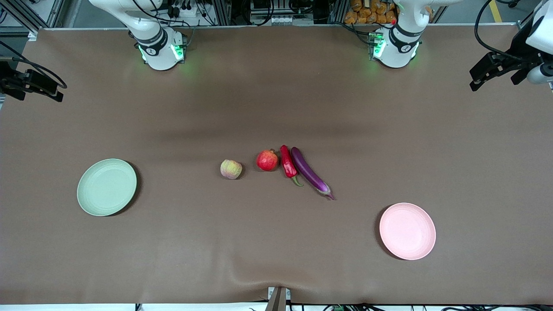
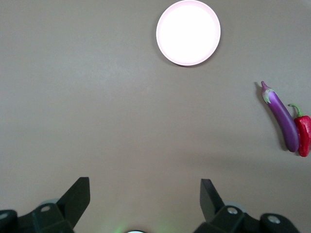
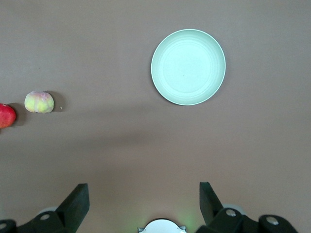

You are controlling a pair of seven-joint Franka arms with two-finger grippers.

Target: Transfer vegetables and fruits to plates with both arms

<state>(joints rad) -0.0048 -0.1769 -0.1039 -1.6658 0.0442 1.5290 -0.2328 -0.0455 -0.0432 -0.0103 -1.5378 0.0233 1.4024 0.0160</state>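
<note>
Front view: both black two-finger grippers show here, one at each top corner, besides the two white arm bases at the table's robot edge, so both arms are up and waiting. On the brown table (image 1: pixel 276 242), a row near the middle: yellowish-pink peach-like fruit (image 1: pixel 231 169), then round red pomegranate (image 1: pixel 267 160), then shiny red chili pepper (image 1: pixel 288 163) touching the long glossy purple eggplant (image 1: pixel 309 172), which lies toward the left arm's end. Peach sits apart from pomegranate; pomegranate just beside chili. Pale green round plate (image 1: pixel 106 187) lies toward the right arm's end, pale pink round plate (image 1: pixel 407 231) toward the left arm's end and nearer the camera. Both plates bare.

Left wrist view: left gripper (image 2: pixel 145 193) hangs high over bare table, fingers spread wide, nothing between them. Pink plate (image 2: pixel 188 32) is well apart from it; eggplant (image 2: pixel 282 117) and chili (image 2: pixel 303 133) lie side by side, touching, at the picture's edge, well off from the gripper.

Right wrist view: right gripper (image 3: pixel 144 196) also high over bare table, fingers wide apart, holding nothing. Green plate (image 3: pixel 188 67) well apart from it; peach (image 3: pixel 39 102) and a sliver of pomegranate (image 3: pixel 6 115) off to one side, well away.
</note>
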